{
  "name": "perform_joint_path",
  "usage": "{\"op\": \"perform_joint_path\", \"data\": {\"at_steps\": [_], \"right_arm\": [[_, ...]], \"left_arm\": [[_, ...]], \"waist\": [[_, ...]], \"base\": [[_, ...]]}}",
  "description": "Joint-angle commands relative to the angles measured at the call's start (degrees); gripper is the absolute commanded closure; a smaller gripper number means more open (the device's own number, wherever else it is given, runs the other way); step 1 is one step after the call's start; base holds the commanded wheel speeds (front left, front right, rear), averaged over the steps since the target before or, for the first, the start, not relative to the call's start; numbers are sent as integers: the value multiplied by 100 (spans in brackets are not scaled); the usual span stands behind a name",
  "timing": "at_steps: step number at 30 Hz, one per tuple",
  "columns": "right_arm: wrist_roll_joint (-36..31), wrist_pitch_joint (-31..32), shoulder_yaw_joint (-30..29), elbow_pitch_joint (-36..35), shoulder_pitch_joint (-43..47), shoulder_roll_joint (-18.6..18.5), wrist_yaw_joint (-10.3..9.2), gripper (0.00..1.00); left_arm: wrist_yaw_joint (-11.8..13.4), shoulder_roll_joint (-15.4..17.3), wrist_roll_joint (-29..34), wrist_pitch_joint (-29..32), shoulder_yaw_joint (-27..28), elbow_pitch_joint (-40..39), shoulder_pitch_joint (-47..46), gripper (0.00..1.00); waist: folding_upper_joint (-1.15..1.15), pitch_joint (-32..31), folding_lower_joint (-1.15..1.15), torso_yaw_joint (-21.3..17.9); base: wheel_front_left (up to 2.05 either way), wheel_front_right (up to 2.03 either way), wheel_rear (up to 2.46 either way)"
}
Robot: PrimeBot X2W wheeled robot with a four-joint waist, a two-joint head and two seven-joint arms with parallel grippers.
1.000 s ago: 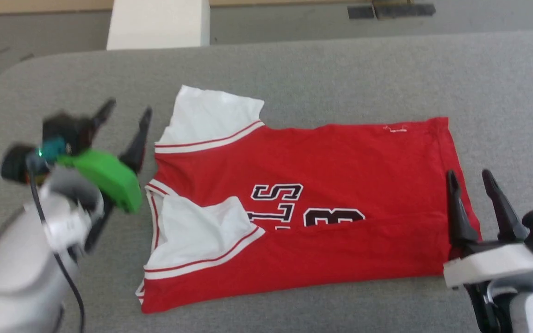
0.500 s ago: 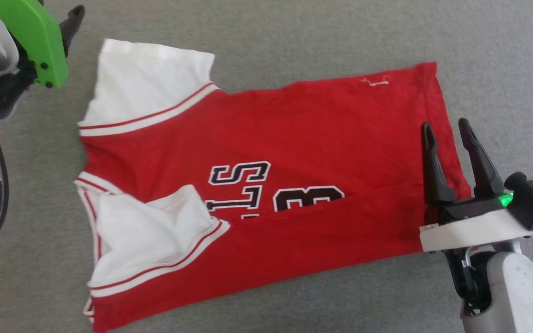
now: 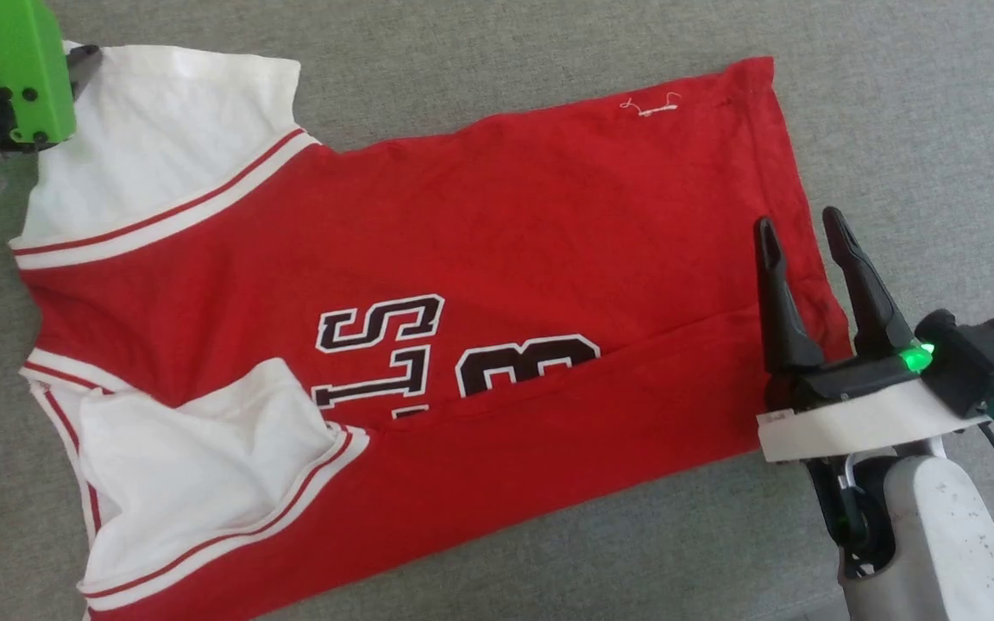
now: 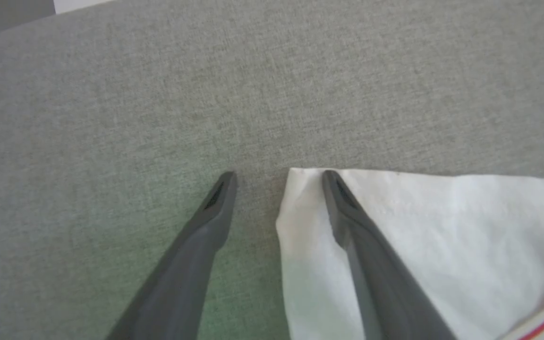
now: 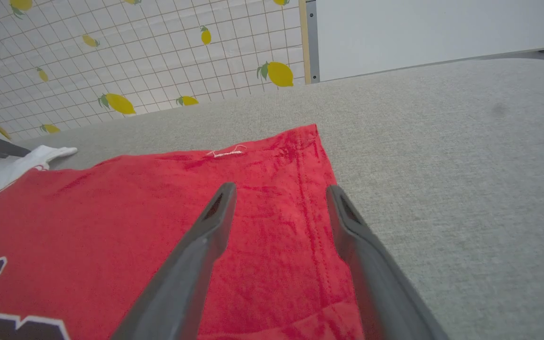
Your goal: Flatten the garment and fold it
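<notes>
Head view: shirt (image 3: pixel 462 259) on grey surface (image 3: pixel 937 103), collar left, hem (image 3: pixel 786 147) right; the camera is now closer. The right claw (image 3: pixel 799 222) gapes empty above the hem. Left wrist view: the left claw (image 4: pixel 278 175), spread and empty, has reached the sleeve corner (image 4: pixel 300 184). Right wrist view: hem beneath spread fingers (image 5: pixel 196 245).

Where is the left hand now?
Left wrist view: the left hand is open at the corner of the red garment's white sleeve, over the grey cloth surface.

On the shirt (image 3: pixel 497 216) we read black, white-edged "S" and "L" just right of the folded sleeve (image 3: pixel 195 466); beyond them, a half-hidden "3" or "B".
</notes>
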Motion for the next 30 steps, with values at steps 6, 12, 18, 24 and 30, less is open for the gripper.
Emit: {"op": "perform_joint_path", "data": {"at_steps": [6,12,18,24,30], "right_arm": [[-228,380,69,-16,-762,3,-8,0],[-252,1936,-283,417,-1893,3,-8,0],[-449,4033,-732,1649,-3151,3,-8,0],[-847,5302,-789,2543,-3804,3,-8,0],[-1132,5958,-841,3026,-4033,3,-8,65]], "left_arm": [[96,114,-119,294,-65,-293,375,100],[73,108,-94,159,-95,-466,447,100],[26,-15,-81,-30,-112,-475,386,100],[-84,-177,-93,-227,-152,-318,331,100],[-166,-286,-69,-393,-188,-199,241,100]], "waist": [[0,-10,-1,8],[0,-77,-1,98],[0,-40,-1,224],[0,-30,-1,341],[0,-7,-1,438]], "base": [[0,0,0],[0,0,0],[0,0,0],[0,0,0],[0,0,0]]}}
